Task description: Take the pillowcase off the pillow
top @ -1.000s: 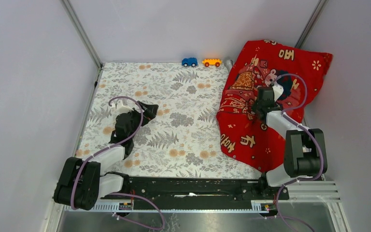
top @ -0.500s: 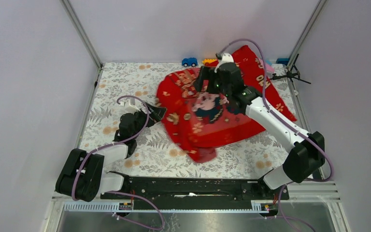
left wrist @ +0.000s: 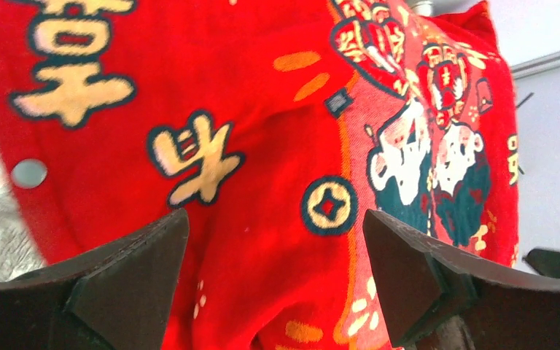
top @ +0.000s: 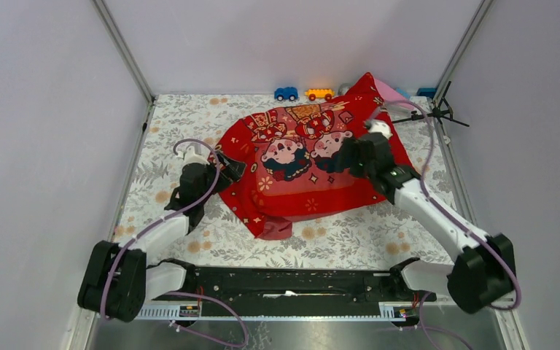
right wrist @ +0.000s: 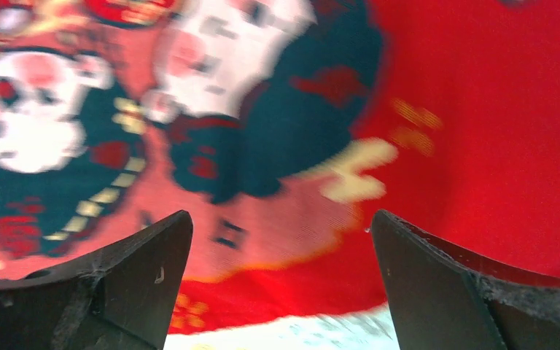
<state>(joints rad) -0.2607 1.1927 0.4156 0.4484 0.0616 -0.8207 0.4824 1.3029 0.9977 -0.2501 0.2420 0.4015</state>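
Case not off yet — nothing stripped, as far as the views show.
Pillowcase (top: 299, 193) lies print-up on the counter (top: 189, 124), centre to right. No white pillow is showing, so I judge it's inside and the whole pull-off is left. Long axis runs left–right, with the right end skewed toward the far wall; bears' heads point near. Left claw (left wrist: 275, 226) is at its left edge, right claw (right wrist: 281, 219) over its right half. Both are wide open, gripping nothing.
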